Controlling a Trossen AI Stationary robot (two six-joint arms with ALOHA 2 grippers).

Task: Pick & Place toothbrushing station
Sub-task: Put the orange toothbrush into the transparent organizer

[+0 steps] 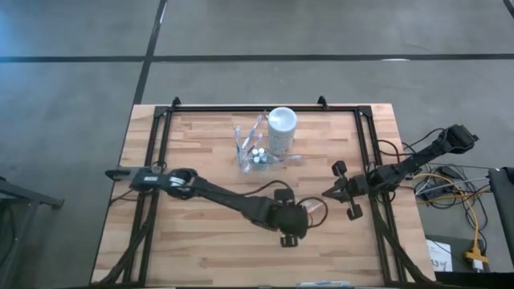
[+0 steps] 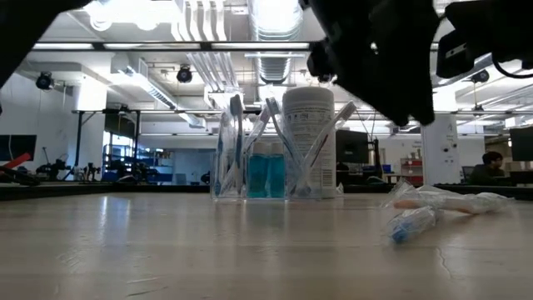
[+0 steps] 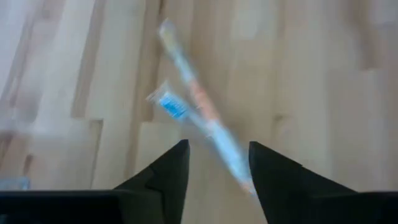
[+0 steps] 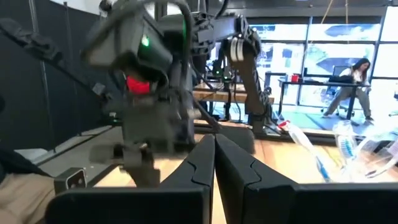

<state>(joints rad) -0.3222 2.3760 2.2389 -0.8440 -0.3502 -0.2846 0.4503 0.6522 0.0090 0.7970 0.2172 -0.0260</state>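
Observation:
A toothbrush in a clear wrapper lies flat on the wooden table, right of centre, also seen in the low view. My left gripper hovers over its near end, open, one finger on either side, not touching it. At the table's far middle a clear holder stands upright with several toothbrushes and teal tubes, next to the tall white cup. My right gripper waits shut at the right side.
Black frame rails run along the table's left, right and far edges. Loose cables lie off the right edge. Bare wood spreads over the near left. A toothbrush leans out of the holder by the cup.

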